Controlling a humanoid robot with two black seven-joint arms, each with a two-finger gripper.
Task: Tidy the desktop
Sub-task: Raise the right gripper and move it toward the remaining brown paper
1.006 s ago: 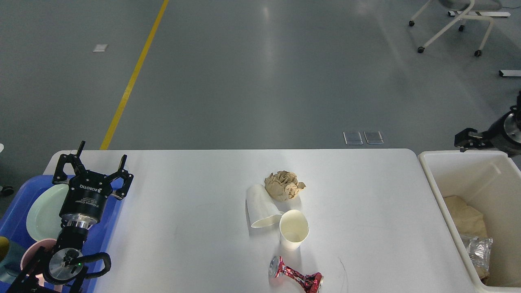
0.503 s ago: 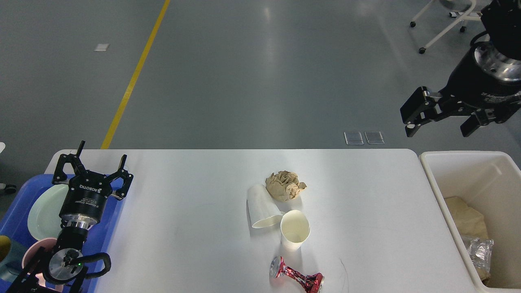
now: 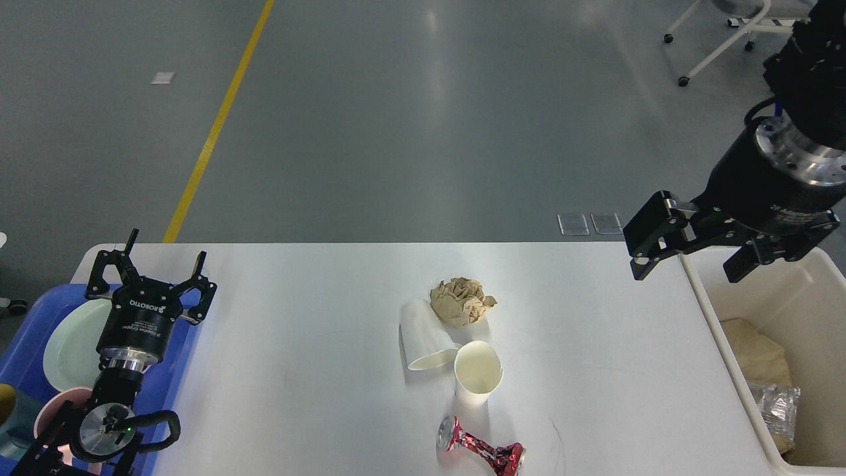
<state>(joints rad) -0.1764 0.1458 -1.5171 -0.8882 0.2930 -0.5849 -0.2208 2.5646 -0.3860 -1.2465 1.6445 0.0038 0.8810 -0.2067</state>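
Rubbish sits mid-tabletop [image 3: 317, 317]: crumpled paper [image 3: 461, 301], two cups, crushed can [image 3: 480, 452]. Right claw [image 3: 687, 261], spread empty, has swung from the bin [image 3: 727, 357] back over the tabletop's right edge, likely fetching more. Left claw [image 3: 152, 268] stays spread, idle.

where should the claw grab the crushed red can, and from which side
Grip the crushed red can at its pinched middle, coming straight down from above. It lies on its side near the front edge of the desktop, both ends flared and the waist squeezed narrow, so open fingers should straddle the waist most easily. The right claw is open and looks better placed.
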